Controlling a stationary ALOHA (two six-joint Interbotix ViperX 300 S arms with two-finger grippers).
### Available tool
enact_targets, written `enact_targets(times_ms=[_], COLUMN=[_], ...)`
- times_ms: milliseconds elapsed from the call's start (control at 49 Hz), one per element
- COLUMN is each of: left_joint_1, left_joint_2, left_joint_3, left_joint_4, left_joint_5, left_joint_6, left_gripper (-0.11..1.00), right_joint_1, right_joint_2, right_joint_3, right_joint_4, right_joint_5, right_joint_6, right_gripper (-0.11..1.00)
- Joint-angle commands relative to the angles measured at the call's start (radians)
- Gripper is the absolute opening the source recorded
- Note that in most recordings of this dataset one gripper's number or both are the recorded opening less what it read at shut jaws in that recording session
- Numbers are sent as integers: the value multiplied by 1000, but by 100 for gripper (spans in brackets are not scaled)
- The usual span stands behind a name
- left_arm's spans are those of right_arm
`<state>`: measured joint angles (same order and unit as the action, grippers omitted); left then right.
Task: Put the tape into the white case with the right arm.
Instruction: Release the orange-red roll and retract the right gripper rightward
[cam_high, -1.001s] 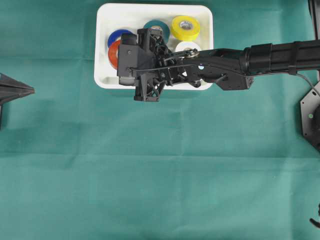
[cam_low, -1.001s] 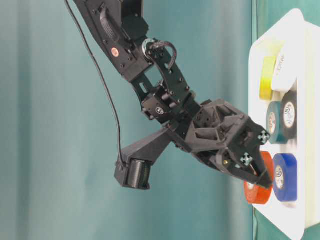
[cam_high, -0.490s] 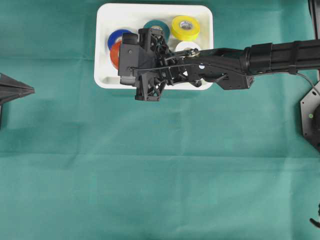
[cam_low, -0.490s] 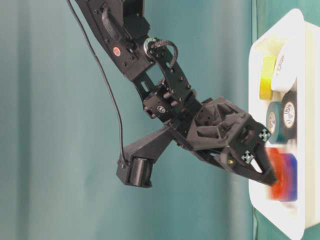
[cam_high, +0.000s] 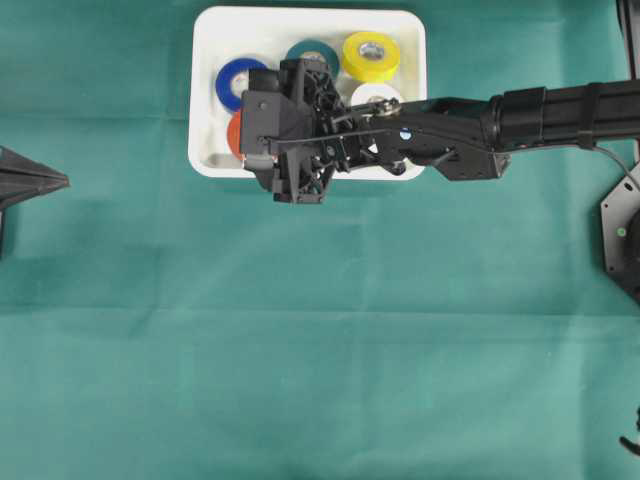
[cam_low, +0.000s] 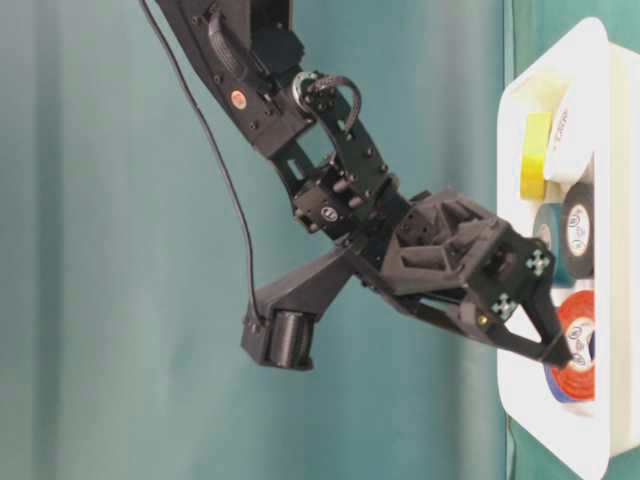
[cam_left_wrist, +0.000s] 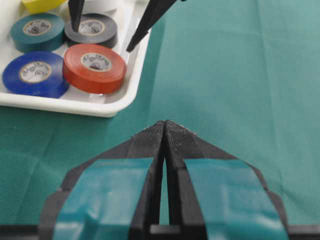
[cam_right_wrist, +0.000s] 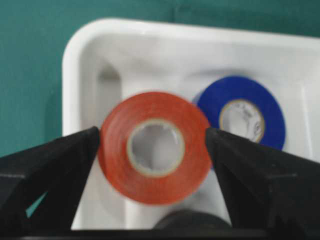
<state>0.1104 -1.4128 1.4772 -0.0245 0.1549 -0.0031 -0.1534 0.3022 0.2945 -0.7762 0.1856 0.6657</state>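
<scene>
The red tape (cam_left_wrist: 94, 67) lies flat in the near corner of the white case (cam_left_wrist: 75, 106), next to a blue roll (cam_left_wrist: 34, 73). My right gripper (cam_left_wrist: 102, 40) hangs just above it, open, its two pointed fingers spread wider than the roll and holding nothing. In the right wrist view the red tape (cam_right_wrist: 155, 147) shows between the parted fingertips of the right gripper (cam_right_wrist: 152, 135), resting on the case floor (cam_right_wrist: 75, 50). From overhead the wrist covers most of the red tape (cam_high: 234, 133). My left gripper (cam_left_wrist: 164, 124) is shut and empty above the cloth, well short of the case.
The case (cam_high: 310, 12) also holds a blue roll (cam_high: 232, 82), a teal roll (cam_high: 312, 50), a yellow roll (cam_high: 371, 55), a white roll (cam_high: 375, 97) and a black roll (cam_left_wrist: 92, 29). Green cloth covers the table. The left gripper's tip (cam_high: 55, 181) sits at the far left edge.
The right gripper's fingers have spread apart and let go of the red tape, which dropped and now lies flat in the case. The left arm has not moved.
</scene>
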Motion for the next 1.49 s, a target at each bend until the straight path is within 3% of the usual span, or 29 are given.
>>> enact_targets(times_ms=[0,1082,1470], left_joint_1=[3,5,5], left_joint_2=[6,2,2], left_joint_3=[-14,-12,-12], left_joint_4=[0,0,0], left_joint_5=[-9,-9,-9], left_joint_6=[0,3,5], left_gripper=[1,1,1], right_joint_1=[-2,-2,-3], right_joint_2=[-72,-767,-1126], right_joint_3=[9,709,988], right_joint_4=[-3,5,11], right_joint_5=[0,-31,-186], right_joint_6=[0,11,11], right_gripper=[69,68,66])
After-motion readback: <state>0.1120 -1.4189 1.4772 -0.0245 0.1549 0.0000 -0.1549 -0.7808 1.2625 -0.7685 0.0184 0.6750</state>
